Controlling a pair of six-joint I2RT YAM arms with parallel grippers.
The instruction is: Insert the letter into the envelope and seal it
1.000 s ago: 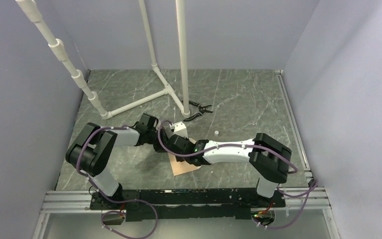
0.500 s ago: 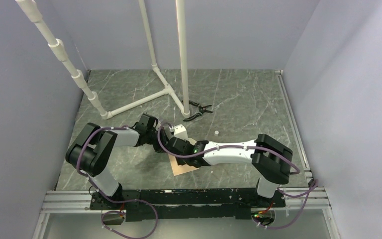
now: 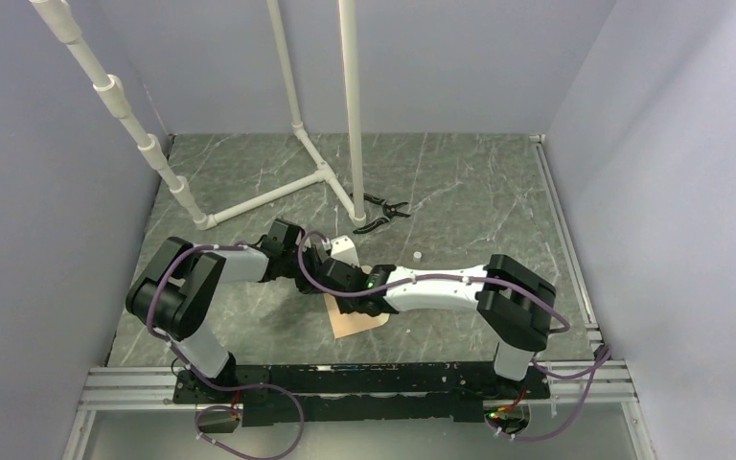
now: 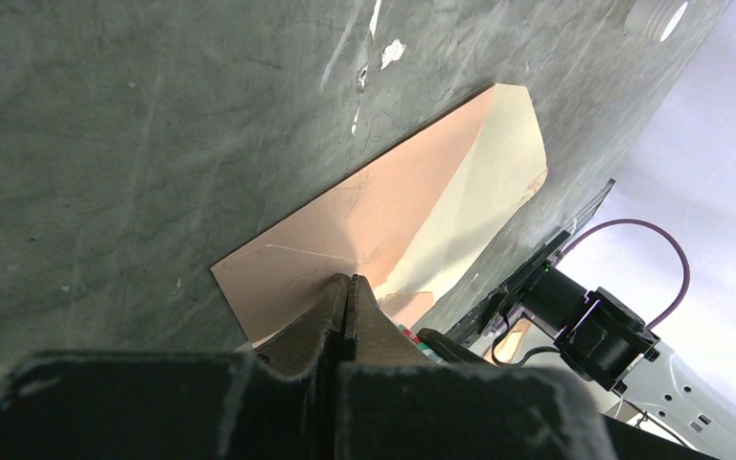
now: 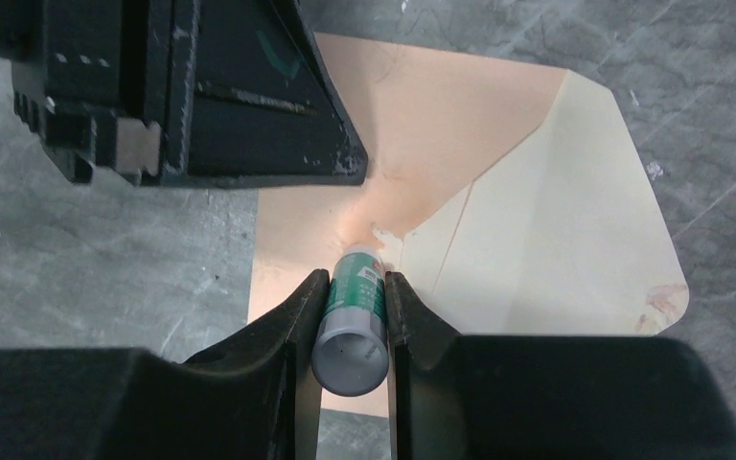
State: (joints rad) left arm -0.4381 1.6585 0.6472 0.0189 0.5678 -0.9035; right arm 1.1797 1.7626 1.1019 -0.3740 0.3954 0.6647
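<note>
The peach envelope [image 5: 422,125] lies flat on the table, its pale inner flap [image 5: 556,240] open toward the right. It also shows in the top view [image 3: 356,323] and the left wrist view [image 4: 383,220]. My right gripper [image 5: 356,280] is shut on a green-labelled glue stick [image 5: 353,321], whose tip touches the envelope at the flap fold. My left gripper [image 4: 347,281] is shut and empty, its tips down on the envelope body; it shows as a black block in the right wrist view [image 5: 249,96]. The letter does not show in any view.
A white pipe frame [image 3: 324,174] stands at the back left. Black pliers [image 3: 383,211] lie behind the arms, and a small white cap [image 3: 417,256] lies to the right of the envelope. Both arms [image 3: 431,287] cross over the envelope.
My right wrist has shifted slightly left and away with the glue stick. The left arm has hardly moved.
</note>
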